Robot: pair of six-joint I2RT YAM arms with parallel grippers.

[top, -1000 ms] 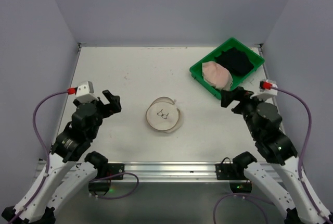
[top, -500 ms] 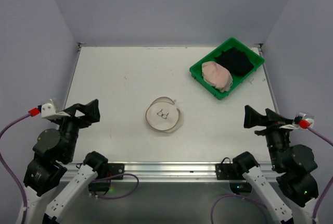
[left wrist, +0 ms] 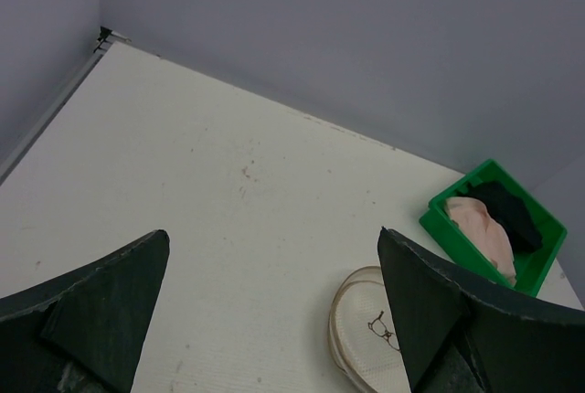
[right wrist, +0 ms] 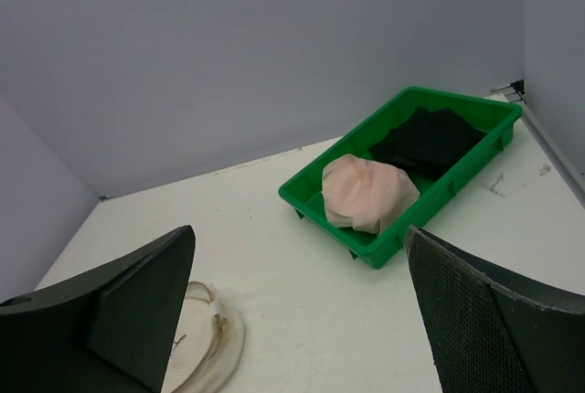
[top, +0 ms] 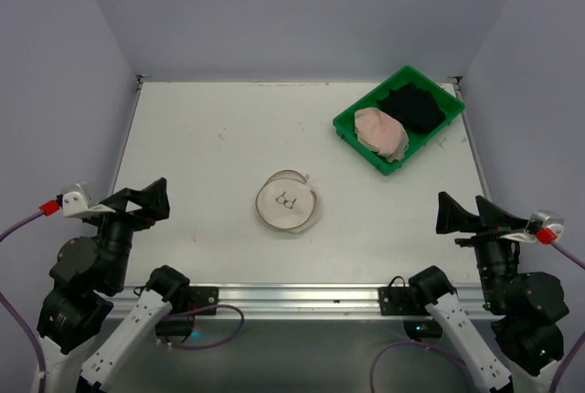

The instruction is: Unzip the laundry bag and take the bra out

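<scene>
The laundry bag [top: 288, 201] lies flattened to a white disc with a small black bra drawing, near the middle of the table. It also shows in the left wrist view [left wrist: 364, 331] and the right wrist view [right wrist: 208, 336]. A pale pink cupped garment that looks like the bra [top: 381, 131] [right wrist: 367, 192] rests in the green tray [top: 351, 131]. My left gripper [top: 157, 201] [left wrist: 274, 232] hangs open and empty at the near left, well away from the bag. At the near right my right gripper [top: 459, 207] [right wrist: 300, 228] is open and empty too.
The green tray [right wrist: 395, 251] [left wrist: 439, 228] stands at the back right and also holds a black garment [top: 411, 108] [right wrist: 426, 139]. Grey walls close the table at the back and both sides. A metal rail [top: 292, 300] runs along the near edge.
Both arms have drawn back from beside the bag toward the near corners, the left to the left, the right to the right. Both grippers stayed open. The bag has not moved.
</scene>
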